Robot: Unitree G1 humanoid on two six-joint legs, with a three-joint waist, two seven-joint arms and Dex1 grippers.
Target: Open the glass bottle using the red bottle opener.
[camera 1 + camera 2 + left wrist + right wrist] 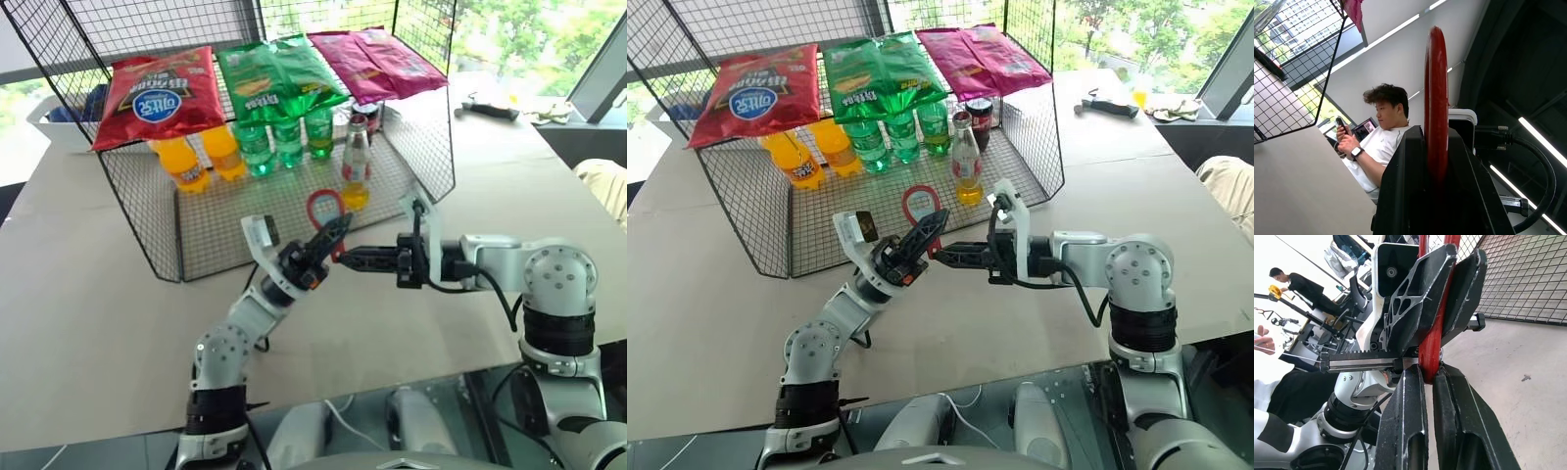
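Both grippers pinch the red bottle opener (328,211) above the table's near middle: the left gripper (333,233) clamps its handle from below-left, ring head rising past the fingertips, and the right gripper (345,258) nips the handle's lower end from the right. The glass bottle (356,166) stands upright just beyond, inside the wire rack (147,211).

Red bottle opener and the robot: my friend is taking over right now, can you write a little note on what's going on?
Left gripper: shut on the red bottle opener, ring head up.
Right gripper: shut on the opener's handle end, just below the left gripper.
So both hold the opener, in the air in front of the wire rack.
Glass bottle: upright at the rack's front, cap on, untouched.
Done: opener picked up.
Left: let one gripper release it, steady the bottle, hook the cap and pry it off.
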